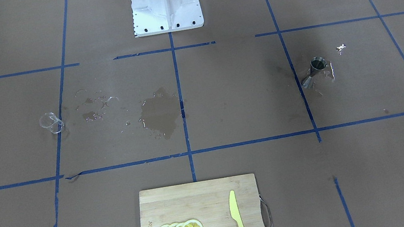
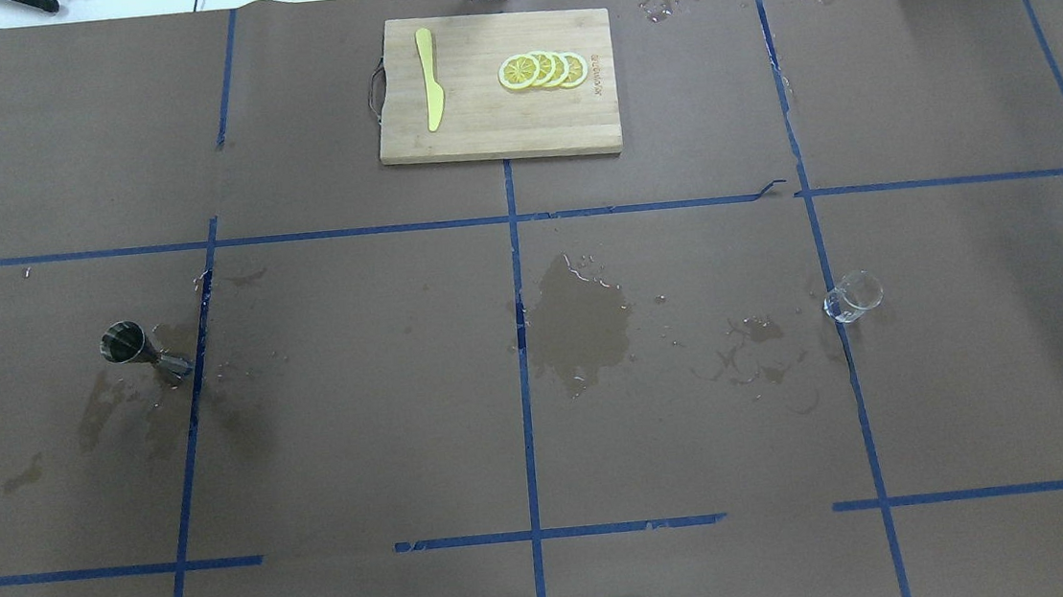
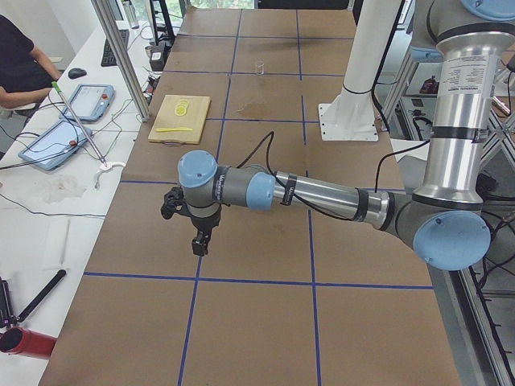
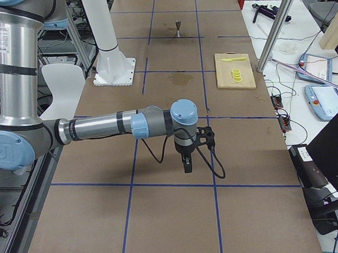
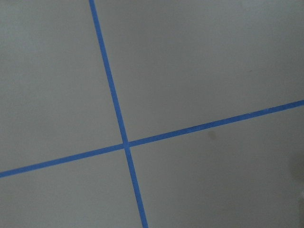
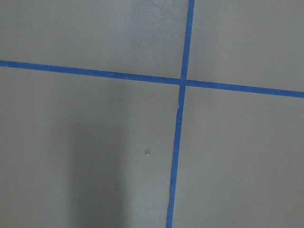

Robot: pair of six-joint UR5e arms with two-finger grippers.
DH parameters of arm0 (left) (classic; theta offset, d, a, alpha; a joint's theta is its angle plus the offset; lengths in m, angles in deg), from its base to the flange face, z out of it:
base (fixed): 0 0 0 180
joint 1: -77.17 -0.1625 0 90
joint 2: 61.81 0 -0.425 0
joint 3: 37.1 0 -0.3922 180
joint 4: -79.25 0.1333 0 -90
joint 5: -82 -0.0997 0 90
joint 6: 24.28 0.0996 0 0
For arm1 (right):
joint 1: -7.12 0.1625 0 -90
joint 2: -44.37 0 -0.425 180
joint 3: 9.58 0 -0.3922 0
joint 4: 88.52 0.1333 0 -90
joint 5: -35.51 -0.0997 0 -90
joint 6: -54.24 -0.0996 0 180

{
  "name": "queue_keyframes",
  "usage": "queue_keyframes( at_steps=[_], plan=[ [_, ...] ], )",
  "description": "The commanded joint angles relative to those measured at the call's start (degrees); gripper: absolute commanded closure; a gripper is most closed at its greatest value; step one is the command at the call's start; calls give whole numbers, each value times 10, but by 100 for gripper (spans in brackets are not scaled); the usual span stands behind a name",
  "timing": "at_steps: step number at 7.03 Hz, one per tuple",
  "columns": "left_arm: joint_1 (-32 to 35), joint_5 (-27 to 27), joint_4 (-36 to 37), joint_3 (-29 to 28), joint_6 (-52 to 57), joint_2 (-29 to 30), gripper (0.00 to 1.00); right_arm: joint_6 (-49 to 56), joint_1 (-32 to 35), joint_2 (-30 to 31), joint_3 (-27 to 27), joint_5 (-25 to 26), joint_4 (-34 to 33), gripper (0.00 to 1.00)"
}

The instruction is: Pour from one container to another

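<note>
Jigger and small glass sit well apart, one per arm I'd guess. Left end effector and right end effector: can't tell how open.

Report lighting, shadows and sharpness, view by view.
Overhead exterior: even light, sharp; the clear cup barely stands out, the wet patch reads dark. Exterior front-facing: shading darkens its left edge. Right wrist-mounted: a broad soft shadow lower left. Left wrist-mounted: flat, slightly soft.
</note>
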Motion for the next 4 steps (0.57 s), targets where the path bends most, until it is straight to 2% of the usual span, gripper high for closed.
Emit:
queue_keyframes(
  at_steps=[1, 4],
  plan=[
    [14, 1, -2, -8, 2, -26, 0, -14, 1, -1, -3, -6, 0, 0],
    [38, 2, -2, -28, 15, -23, 0, -12, 21, -3, -21, -62, 0, 0]
  ],
)
